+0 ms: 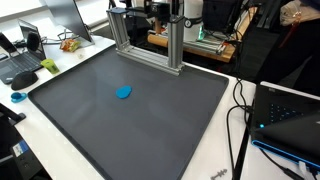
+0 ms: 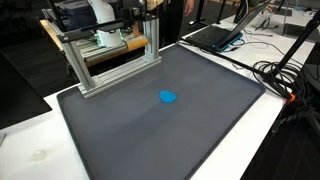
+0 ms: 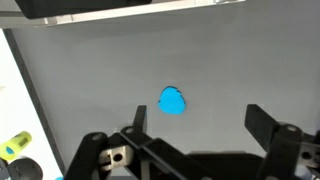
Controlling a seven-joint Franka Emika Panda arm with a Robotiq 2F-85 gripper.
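Note:
A small flat blue object lies near the middle of a dark grey mat in both exterior views. In the wrist view the blue object sits on the grey mat, a little beyond and left of the gap between my fingers. My gripper is open and empty, held well above the mat. The gripper itself does not show clearly in either exterior view.
An aluminium frame stands at the mat's far edge. Laptops, cables and clutter surround the white table. A yellow-green item lies off the mat's edge.

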